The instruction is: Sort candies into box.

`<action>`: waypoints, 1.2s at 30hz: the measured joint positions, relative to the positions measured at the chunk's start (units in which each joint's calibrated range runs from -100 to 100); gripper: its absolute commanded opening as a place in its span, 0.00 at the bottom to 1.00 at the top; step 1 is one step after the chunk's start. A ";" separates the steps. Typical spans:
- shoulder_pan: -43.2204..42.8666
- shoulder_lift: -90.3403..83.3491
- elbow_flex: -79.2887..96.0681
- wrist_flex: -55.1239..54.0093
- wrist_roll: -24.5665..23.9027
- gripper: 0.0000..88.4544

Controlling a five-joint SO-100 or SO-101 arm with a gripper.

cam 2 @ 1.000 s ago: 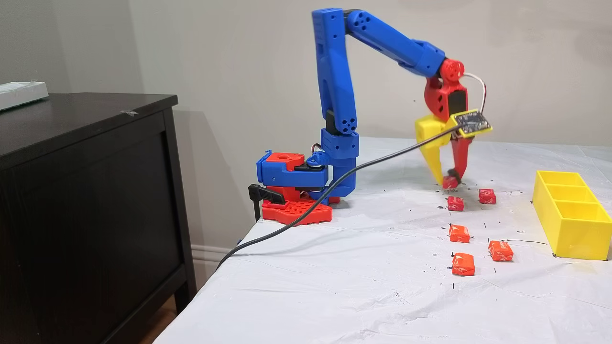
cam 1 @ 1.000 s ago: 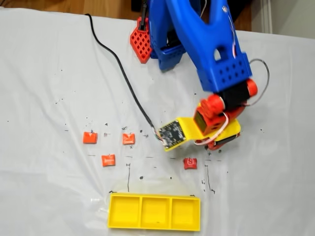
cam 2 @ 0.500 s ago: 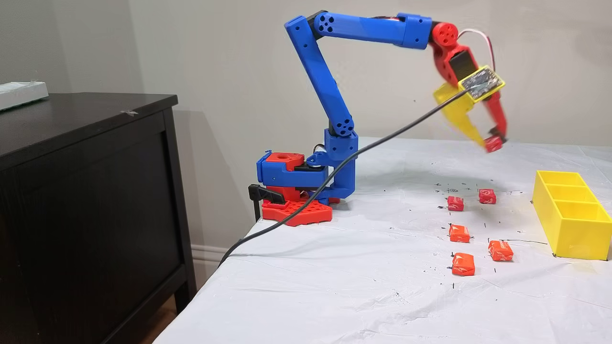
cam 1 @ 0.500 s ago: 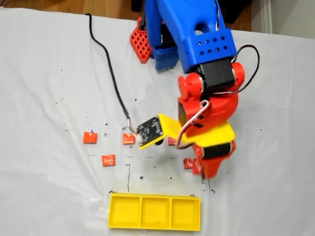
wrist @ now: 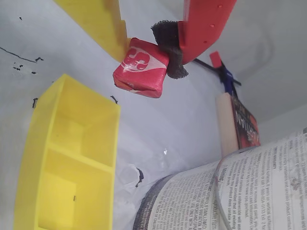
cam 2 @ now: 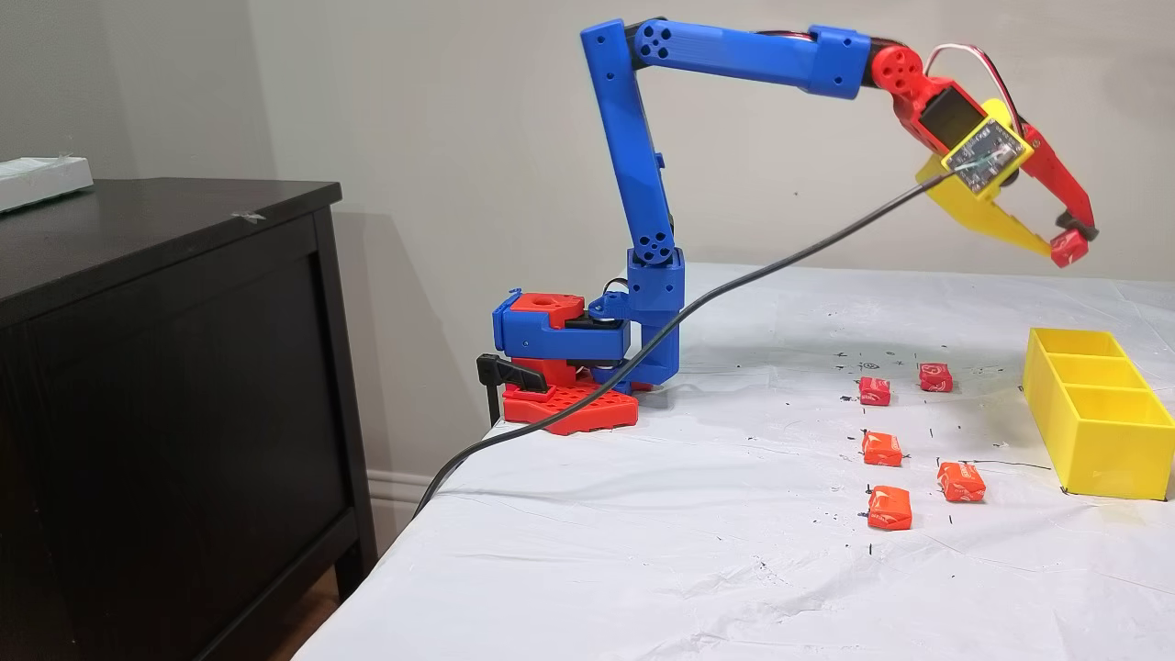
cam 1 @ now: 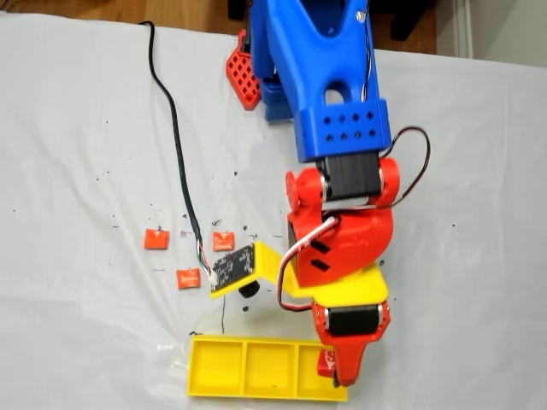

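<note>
My gripper (cam 2: 1065,244) is shut on a red candy with white print (cam 2: 1068,249), held high in the air over the yellow three-compartment box (cam 2: 1102,450). In the wrist view the candy (wrist: 140,67) is pinched between the yellow finger and the red finger's foam pad, with the box (wrist: 76,100) below and to the left. From above, the gripper (cam 1: 332,366) and candy (cam 1: 324,363) hang over the right end of the box (cam 1: 218,369). Two red candies (cam 2: 875,391) (cam 2: 935,377) and three orange candies (cam 2: 882,449) (cam 2: 961,482) (cam 2: 889,509) lie on the white cloth.
A black cable (cam 1: 175,128) runs across the cloth to the yellow bracket with a circuit board (cam 1: 232,269). The arm base (cam 2: 560,367) is clamped at the table edge beside a dark cabinet (cam 2: 165,367). A large round container with a printed label and a closed book (wrist: 240,191) stand beyond the box.
The arm has lifted the red candy off the cloth and carried it up and outward, from beside the other red candies to above the right end of the box.
</note>
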State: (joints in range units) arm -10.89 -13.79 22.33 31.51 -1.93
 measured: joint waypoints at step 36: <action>-1.09 11.25 -2.22 -2.94 1.86 0.04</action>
State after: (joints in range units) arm -11.98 -2.54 20.10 28.57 -0.07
